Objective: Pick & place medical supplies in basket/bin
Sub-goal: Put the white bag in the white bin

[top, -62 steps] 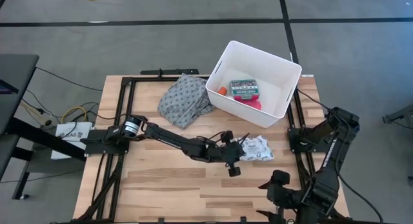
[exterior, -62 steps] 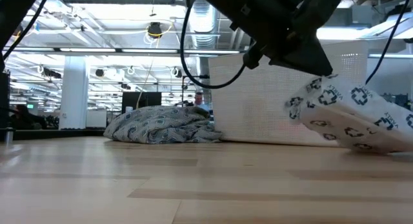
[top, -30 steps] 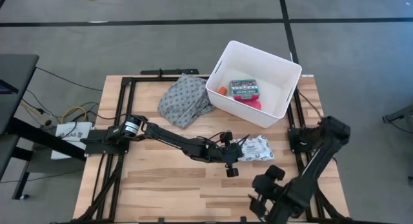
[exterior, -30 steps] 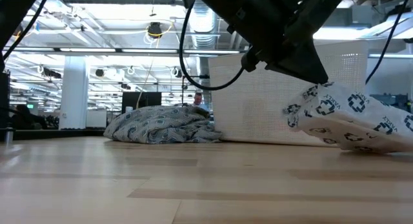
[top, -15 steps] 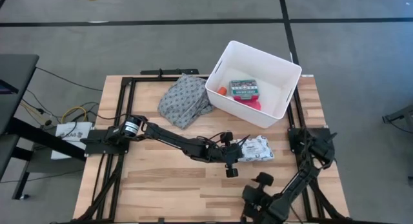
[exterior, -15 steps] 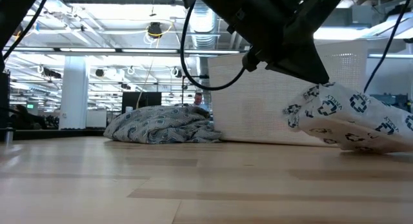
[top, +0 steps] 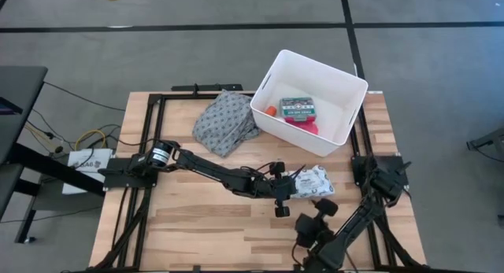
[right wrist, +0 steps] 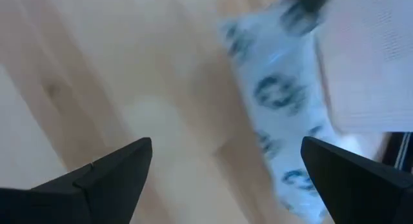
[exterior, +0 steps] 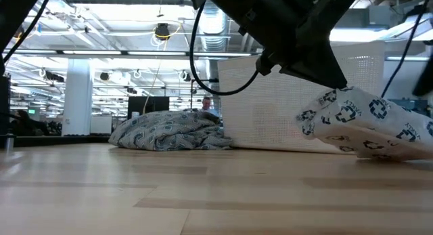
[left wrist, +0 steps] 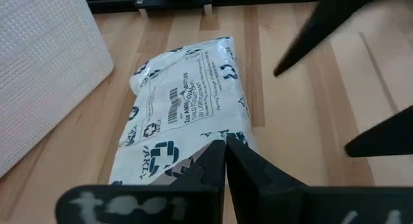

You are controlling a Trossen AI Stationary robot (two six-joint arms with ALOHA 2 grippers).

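The white patterned soft pack (top: 313,181) lies on the table in front of the white bin (top: 315,64). My left gripper (top: 290,184) is shut on its left end. In the low view that end (exterior: 318,110) is raised and the pack's other end (exterior: 406,150) rests on the wood. My right gripper (right wrist: 226,179) is open and hovers near the pack's near right side, touching nothing; its dark fingers (left wrist: 335,24) show in the left wrist view. The green first-aid box (top: 299,108), an orange item (top: 271,111) and a pink item (top: 309,125) lie inside the bin. My left gripper pinches the soft pack's left end edge (left wrist: 193,162) between its two shut fingers (left wrist: 251,169). It comes slanting down from the table's left, along the pack's length. That end is tilted up off the table while the far end rests on the wood.
The grey dotted cloth (top: 226,119) lies bunched to the left of the bin near the far edge. Bare wood (top: 197,218) stretches along the near left of the table. The bin's wall (exterior: 284,106) stands right behind the pack.
My right arm has swung from the table's near right corner leftward along the near edge and toward the soft pack, with its gripper open. My left gripper and the pack have kept their place.
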